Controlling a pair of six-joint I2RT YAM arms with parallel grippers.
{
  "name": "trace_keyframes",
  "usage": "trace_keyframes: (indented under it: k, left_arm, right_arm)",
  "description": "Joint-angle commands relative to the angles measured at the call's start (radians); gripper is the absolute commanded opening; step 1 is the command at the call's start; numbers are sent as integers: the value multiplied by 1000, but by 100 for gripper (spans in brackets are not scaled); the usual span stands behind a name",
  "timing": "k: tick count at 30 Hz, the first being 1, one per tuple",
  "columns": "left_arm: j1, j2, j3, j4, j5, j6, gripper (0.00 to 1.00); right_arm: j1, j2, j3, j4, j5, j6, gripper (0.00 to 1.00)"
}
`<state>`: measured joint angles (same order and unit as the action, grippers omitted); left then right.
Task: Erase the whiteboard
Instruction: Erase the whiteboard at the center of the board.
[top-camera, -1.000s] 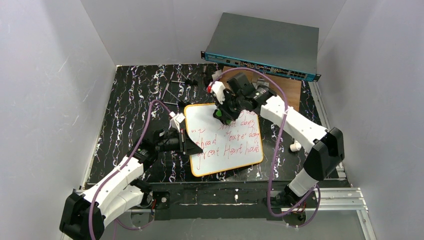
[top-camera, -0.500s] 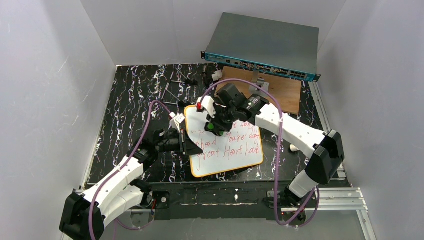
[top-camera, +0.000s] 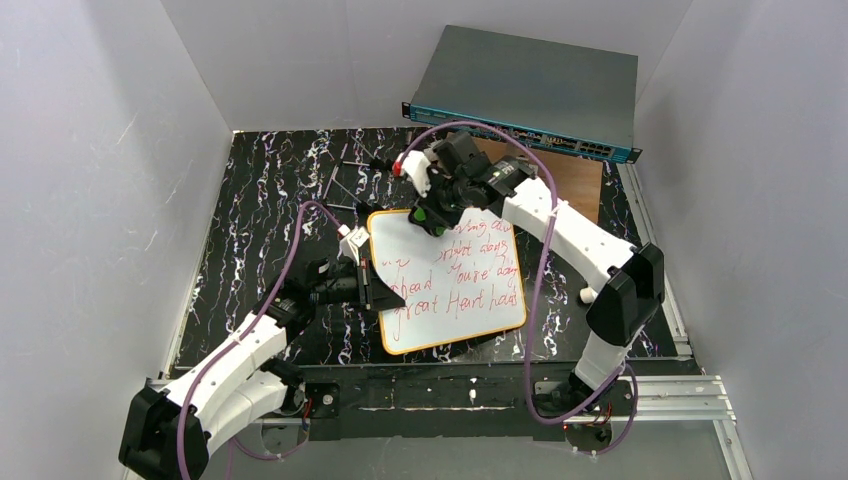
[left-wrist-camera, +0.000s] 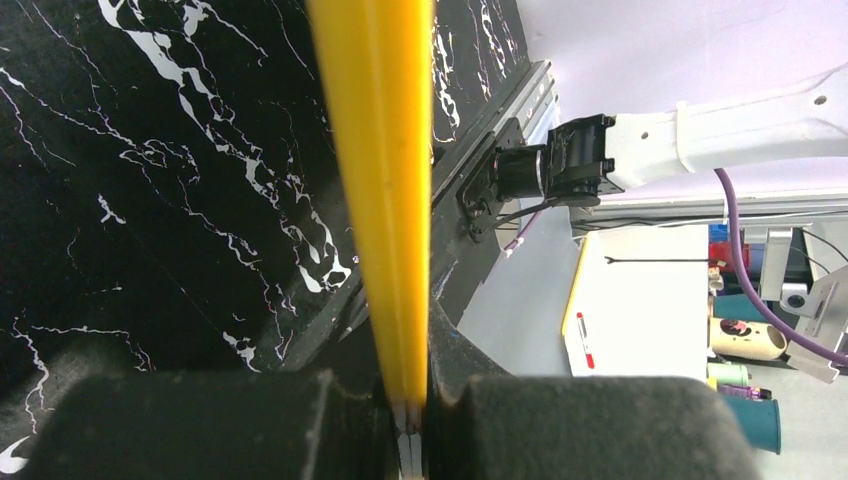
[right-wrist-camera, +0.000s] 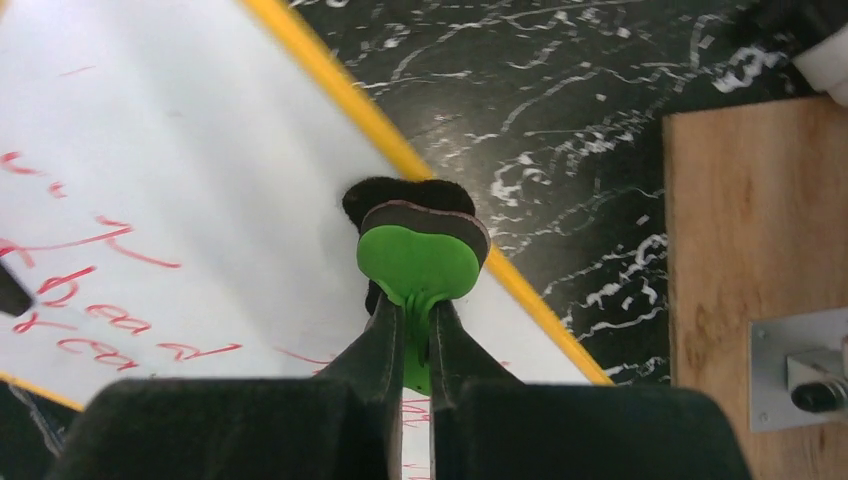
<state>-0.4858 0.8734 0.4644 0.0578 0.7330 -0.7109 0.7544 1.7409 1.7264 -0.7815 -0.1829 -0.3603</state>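
Note:
The whiteboard (top-camera: 455, 285) is held up above the black marbled table, orange-yellow framed, with red handwritten lines over its middle and lower part; its upper left is blank. My left gripper (top-camera: 368, 285) is shut on the board's left edge; in the left wrist view the yellow frame (left-wrist-camera: 383, 200) runs between the shut pads (left-wrist-camera: 300, 420). My right gripper (top-camera: 437, 212) is shut on a green eraser (top-camera: 430, 219) with a black felt pad. It presses on the board by its far frame edge, as the right wrist view shows: eraser (right-wrist-camera: 418, 262), whiteboard (right-wrist-camera: 200, 170).
A plain wooden board (top-camera: 572, 180) lies at the back right, also in the right wrist view (right-wrist-camera: 745, 200). A grey network switch (top-camera: 525, 85) stands behind it. Small metal parts (top-camera: 350, 165) lie at the back. A small white piece (top-camera: 590, 294) lies right of the whiteboard.
My right gripper swept the eraser down and left across the board's upper part, then back up to the far edge. The left gripper and the board have not moved.

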Motion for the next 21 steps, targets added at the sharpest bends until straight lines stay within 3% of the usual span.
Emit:
trace_keyframes:
  k: [1,5,8,16,21]
  left_arm:
    - [-8,-55,62,112,95,71,0]
    - [-8,-56,61,109,98,78,0]
    - [-8,-60,53,121,98,72,0]
    - [-8,-65,66,85,102,95,0]
    - [-8,-65,69,80,100,97,0]
  right_arm:
    - [100,-37,-76,-33,-81,-74,1]
    - [108,-115,-218,31,-52,-83,1]
    - [56,-122,-236,58,-27,-53,1]
    - [-8,-8,-30,29,58,-2,1]
    - [75,40,50,-30,15,-39,1]
